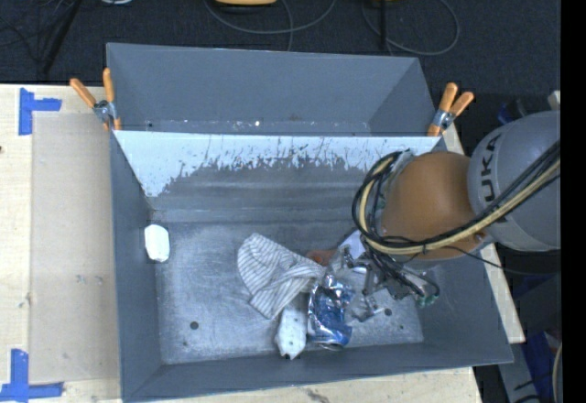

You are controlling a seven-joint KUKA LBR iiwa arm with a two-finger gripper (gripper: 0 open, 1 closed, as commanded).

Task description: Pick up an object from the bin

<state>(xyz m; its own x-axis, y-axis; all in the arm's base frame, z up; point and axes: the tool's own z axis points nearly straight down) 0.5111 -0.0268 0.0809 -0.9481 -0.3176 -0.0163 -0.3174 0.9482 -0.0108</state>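
Grey metal bin [201, 300], floor scuffed. Gripper [355, 293] low at front right, over a crumpled shiny blue packet [328, 317] beside a striped cloth [267, 271]. Claw apart or together: cannot tell. Packet judged light, crinkly, slippery (pinch a raised fold, not the flat).

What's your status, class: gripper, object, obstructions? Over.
Gripper low over blue crinkled packet, lower right of bin. Striped cloth and small white lump crowd its left.

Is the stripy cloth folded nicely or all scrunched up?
Scrunched up. The striped cloth lies in a bumpy heap with wrinkles running every way.
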